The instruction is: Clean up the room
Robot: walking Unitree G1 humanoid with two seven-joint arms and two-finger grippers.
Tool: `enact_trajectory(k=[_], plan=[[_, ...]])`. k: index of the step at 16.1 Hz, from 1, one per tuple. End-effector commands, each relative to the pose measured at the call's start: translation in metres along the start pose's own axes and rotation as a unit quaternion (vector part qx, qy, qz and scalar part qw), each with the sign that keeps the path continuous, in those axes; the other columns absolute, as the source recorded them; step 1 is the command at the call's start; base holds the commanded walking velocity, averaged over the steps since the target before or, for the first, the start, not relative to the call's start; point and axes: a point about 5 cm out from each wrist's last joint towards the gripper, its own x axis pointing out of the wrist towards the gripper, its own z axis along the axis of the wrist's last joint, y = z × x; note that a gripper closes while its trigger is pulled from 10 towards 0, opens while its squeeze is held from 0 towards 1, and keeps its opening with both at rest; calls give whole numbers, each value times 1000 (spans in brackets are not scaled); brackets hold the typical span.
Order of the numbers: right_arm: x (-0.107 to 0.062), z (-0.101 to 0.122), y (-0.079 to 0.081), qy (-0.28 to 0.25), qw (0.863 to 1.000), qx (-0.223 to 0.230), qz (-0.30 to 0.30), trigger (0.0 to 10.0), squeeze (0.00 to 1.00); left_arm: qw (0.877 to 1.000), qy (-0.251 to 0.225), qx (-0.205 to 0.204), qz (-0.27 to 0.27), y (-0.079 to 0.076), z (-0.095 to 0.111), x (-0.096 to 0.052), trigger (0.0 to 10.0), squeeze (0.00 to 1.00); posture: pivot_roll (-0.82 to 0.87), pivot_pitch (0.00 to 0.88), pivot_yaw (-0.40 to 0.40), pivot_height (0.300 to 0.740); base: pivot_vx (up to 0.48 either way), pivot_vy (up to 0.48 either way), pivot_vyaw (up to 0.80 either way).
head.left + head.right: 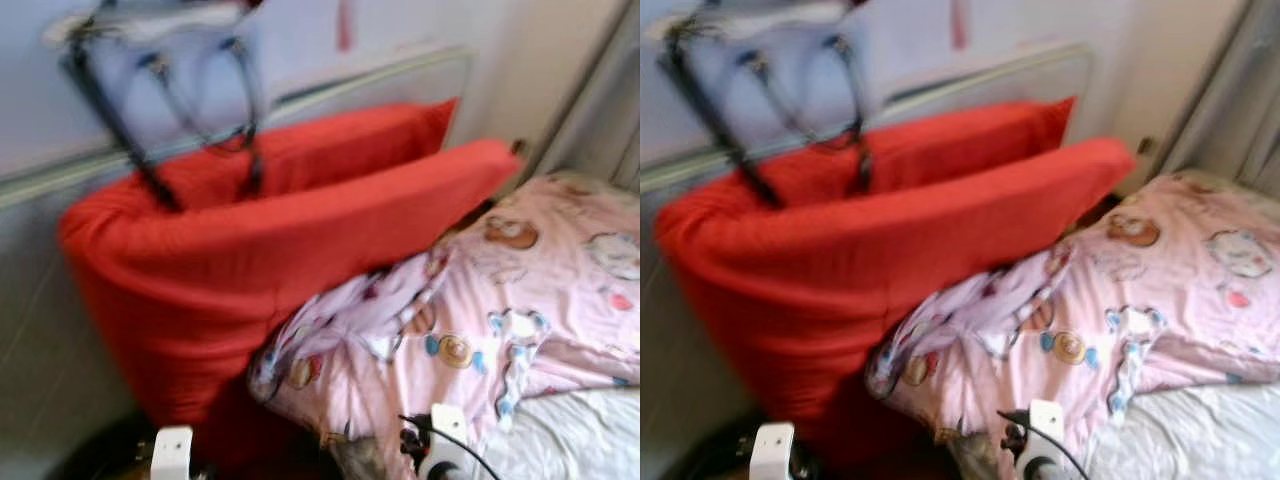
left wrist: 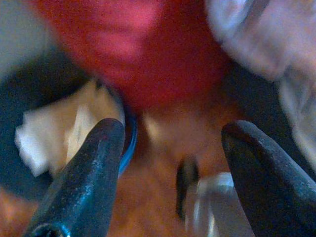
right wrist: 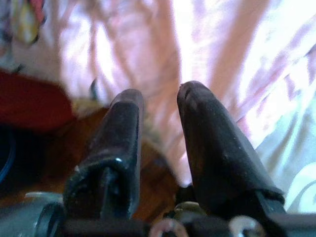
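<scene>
Fingers of the left gripper (image 2: pixel 170 143) spread above a paper-filled bin (image 2: pixel 59 133).

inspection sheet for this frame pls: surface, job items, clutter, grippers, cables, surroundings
Surface: bed, white sheet bare at the near right corner.
Job's things: one folded red cushion leaning against the headboard; pink cartoon quilt rumpled, bunched against it.
Clutter: white crumpled stuff in a dark bin, blurred.
Grippers: left gripper open, over the floor; right gripper slightly open, beside the quilt's edge.
Cables: black cable on the right wrist.
Surroundings: black straps on the wall; curtain at right.
</scene>
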Motion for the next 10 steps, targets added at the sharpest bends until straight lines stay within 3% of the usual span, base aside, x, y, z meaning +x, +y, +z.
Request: enact_trajectory(k=[1,6,10], plan=[[0,7,-5,-25,1000,3,0,10000,0,1000,-24,-18,-9,-7,-1,-2,10000,0,39,0,-29,740,0,0,0],[4,35,3,-103,995,-8,16,10000,0,997,-68,-44,-5,-6,3,-4,10000,0,32,0,-27,740,0,0,0],[4,42,3,-116,993,-25,16,10000,0,996,-78,-49,-4,-6,2,-6,10000,0,34,0,-29,725,0,0,0]])
